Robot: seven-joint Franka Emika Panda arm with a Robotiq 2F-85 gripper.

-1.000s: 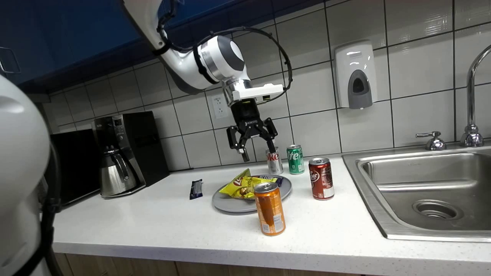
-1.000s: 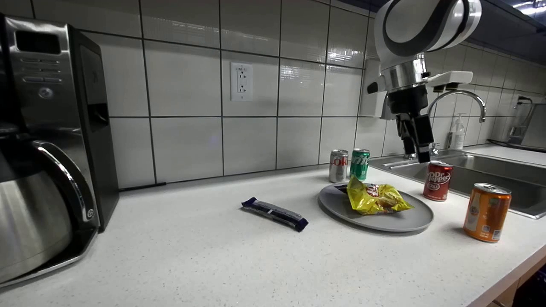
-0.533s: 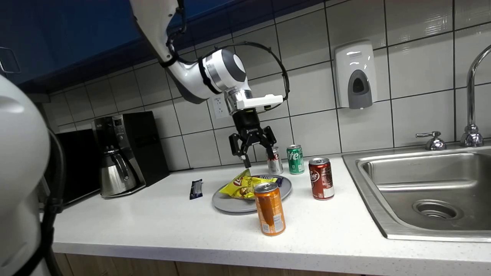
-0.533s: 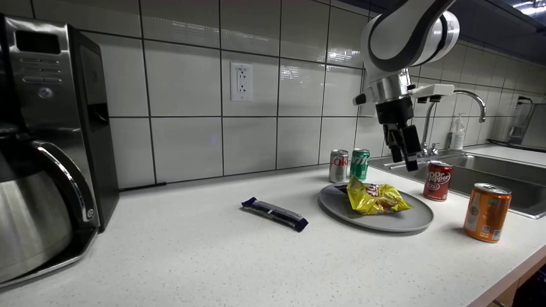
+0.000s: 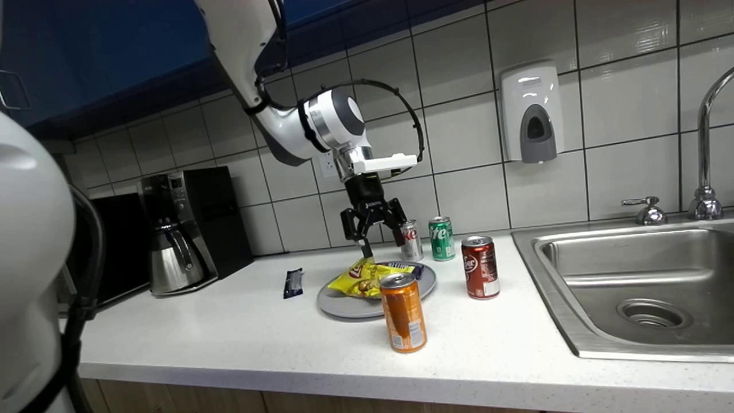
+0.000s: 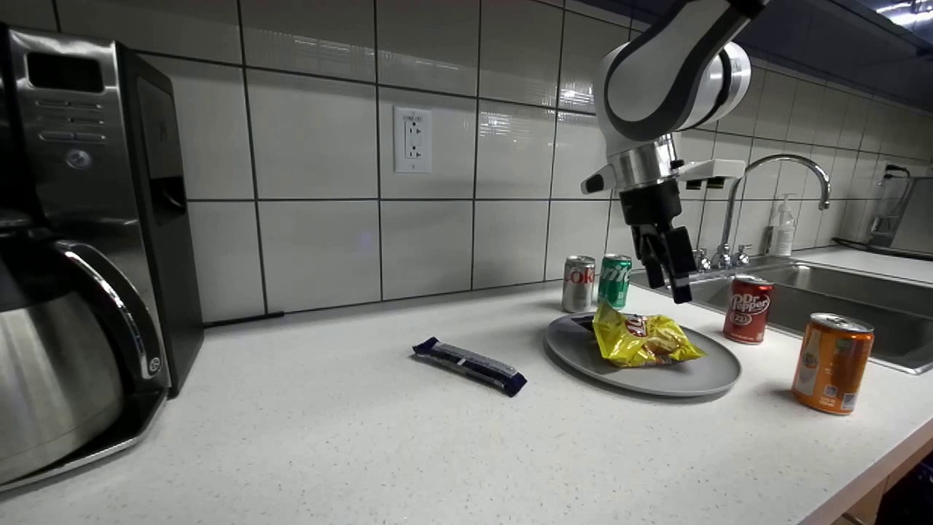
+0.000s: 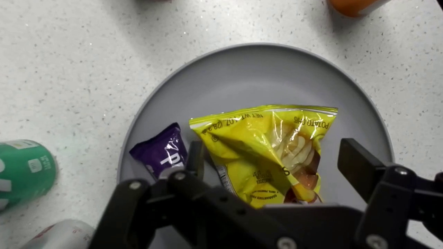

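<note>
The yellow chip bag (image 7: 256, 152) lies crumpled on the grey plate (image 7: 256, 76), unmoved, beside a purple packet (image 7: 160, 150). The gripper (image 5: 383, 246), its fingers apart and holding nothing, has descended over the past second; in an exterior view it hangs just above the bag. The wrist view shows the fingers to either side of the bag: by this lowering, it appears, the bag comes nearly within reach, contact not yet made. Farther out, the orange can (image 6: 832, 364) and dark-blue bar (image 6: 469, 366) keep their places on the counter (image 6: 328, 452).
</note>
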